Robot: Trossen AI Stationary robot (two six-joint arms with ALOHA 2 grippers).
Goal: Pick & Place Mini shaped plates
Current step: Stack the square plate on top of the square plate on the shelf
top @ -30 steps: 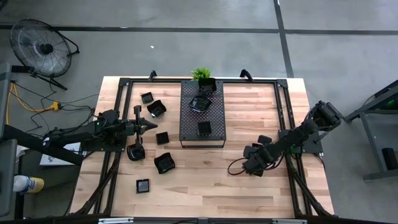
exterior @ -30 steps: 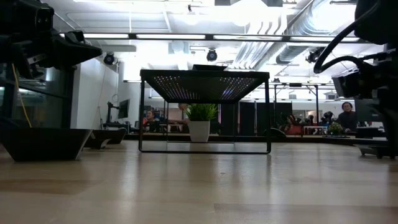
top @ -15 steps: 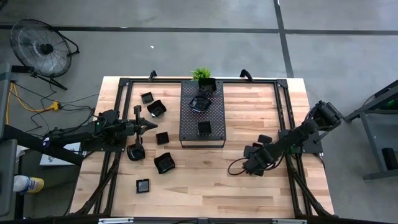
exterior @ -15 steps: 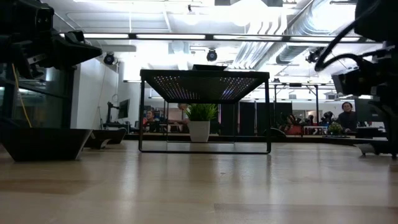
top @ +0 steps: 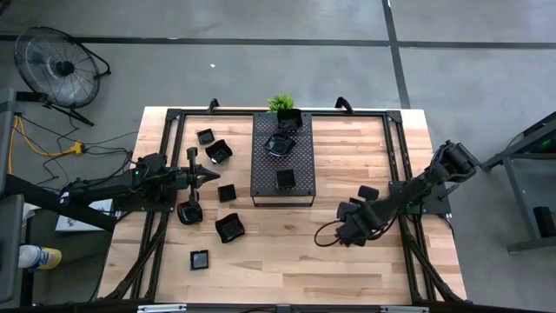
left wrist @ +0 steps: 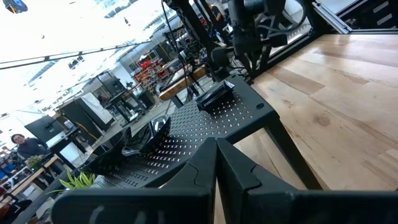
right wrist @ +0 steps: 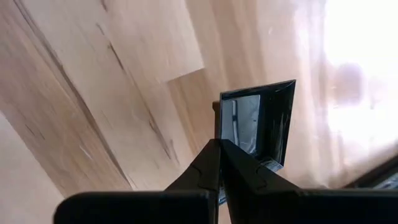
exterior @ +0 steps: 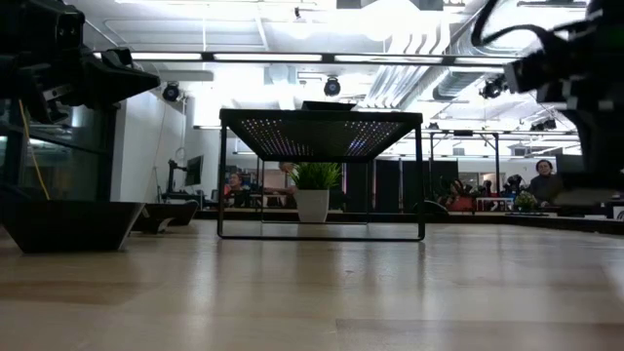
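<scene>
Mini shaped plates (top: 229,229): three sit on the perforated tray (top: 282,165); about six remain on the counter (top: 278,252). Right gripper (right wrist: 219,148) pinches a square plate (right wrist: 256,124) near the right edge. Left gripper (left wrist: 216,144) pressed together, empty.

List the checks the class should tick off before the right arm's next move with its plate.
1. Right hand shut on the rim of the square plate: ok.
2. Plate lifted clear of the table: ok.
3. Bare space left on the tray: ok.
4. Left hand shut, empty, waiting left of the tray: ok.
</scene>
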